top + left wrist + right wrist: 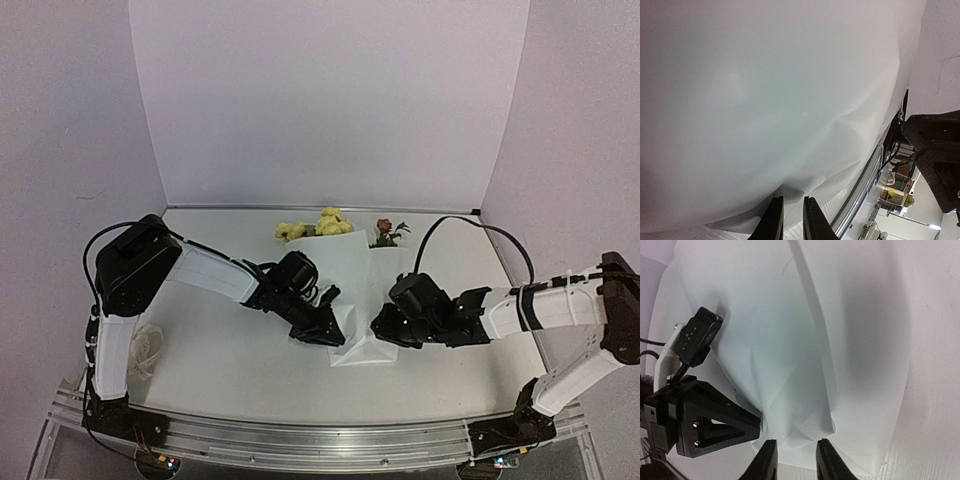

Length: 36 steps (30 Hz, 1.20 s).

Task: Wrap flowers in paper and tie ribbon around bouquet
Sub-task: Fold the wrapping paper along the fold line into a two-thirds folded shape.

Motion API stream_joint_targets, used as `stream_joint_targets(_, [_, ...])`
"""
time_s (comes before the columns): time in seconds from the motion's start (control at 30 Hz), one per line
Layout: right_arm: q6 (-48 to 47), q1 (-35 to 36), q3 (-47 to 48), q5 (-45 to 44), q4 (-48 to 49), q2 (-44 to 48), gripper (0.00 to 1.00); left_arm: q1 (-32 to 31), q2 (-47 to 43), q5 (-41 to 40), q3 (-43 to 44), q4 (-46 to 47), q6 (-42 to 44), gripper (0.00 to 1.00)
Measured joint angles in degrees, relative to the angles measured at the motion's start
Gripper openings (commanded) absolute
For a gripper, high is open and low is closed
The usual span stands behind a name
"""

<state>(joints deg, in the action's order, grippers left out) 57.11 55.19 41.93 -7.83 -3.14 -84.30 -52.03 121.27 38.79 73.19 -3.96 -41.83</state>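
Note:
The bouquet's white paper (350, 275) lies as a cone in mid-table, with the pale yellow flowers (320, 224) and an orange-brown bloom (384, 227) poking out of its far end. My left gripper (334, 337) is at the cone's narrow near end, on its left side. In the left wrist view a fold of paper (765, 100) sits pinched between that gripper's (792, 200) nearly closed jaws. My right gripper (379, 328) is at the same end, on the right. Its jaws (797, 442) stand apart around the paper's creased tip (810, 427). The cream ribbon (146, 350) lies bunched at the far left.
A metal rail (300, 436) runs along the table's (230, 375) near edge. White walls close in the back and both sides. The two grippers are only a few centimetres apart, and the left one's finger (715, 422) shows in the right wrist view.

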Motion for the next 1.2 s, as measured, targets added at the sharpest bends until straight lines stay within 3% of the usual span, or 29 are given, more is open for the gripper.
stream_joint_targets(0.1, [0.0,-0.5,-0.2,0.4,0.1,-0.7,0.45,0.0,0.0,0.0,0.0,-0.1,0.1,0.16])
stream_joint_targets(0.17, [-0.2,-0.8,-0.3,0.6,0.2,-1.6,0.52,0.0,0.0,0.0,0.0,-0.1,0.2,0.16])
stream_joint_targets(0.6, [-4.6,-3.1,-0.3,2.2,1.1,-4.3,0.54,0.0,0.0,0.0,0.0,-0.1,1.0,0.16])
stream_joint_targets(0.83, [-7.5,-4.8,1.4,4.3,2.4,-6.9,0.41,0.0,0.0,0.0,0.0,-0.1,1.3,0.16])
stream_joint_targets(1.03, [-8.5,-4.9,1.8,4.8,3.5,-6.9,0.00,0.0,0.0,0.0,0.0,-0.2,1.3,0.17])
stream_joint_targets(1.2, [-8.0,-5.0,1.1,4.6,3.9,-6.4,0.00,0.0,-0.1,0.0,-0.1,-0.1,1.3,0.18])
